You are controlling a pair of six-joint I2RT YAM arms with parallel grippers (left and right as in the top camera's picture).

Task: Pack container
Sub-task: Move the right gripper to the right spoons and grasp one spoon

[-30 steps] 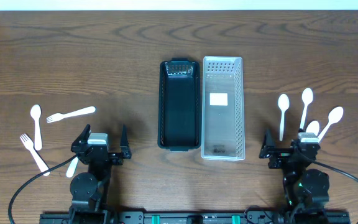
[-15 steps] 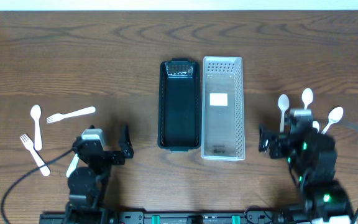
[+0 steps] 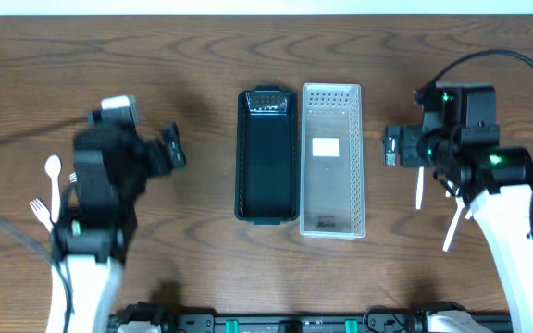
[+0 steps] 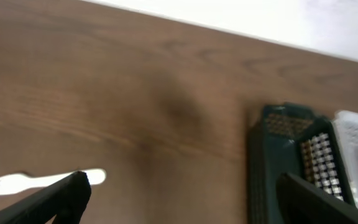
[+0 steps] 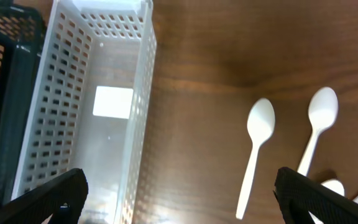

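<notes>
Both arms have risen from the near edge of the brown wooden worktop (image 3: 192, 74) and reached forward since 1 second ago. Now the left hand (image 3: 167, 153) hangs to the left of the black plastic basket (image 3: 242, 157), its fingers wide apart. The right hand (image 3: 394, 148) hangs just right of the white perforated plastic basket (image 3: 356, 157), fingers also spread. These 2 baskets lie side by side, touching. White plastic spoons (image 5: 255, 146) lie right of them, and white plastic forks lie left.
</notes>
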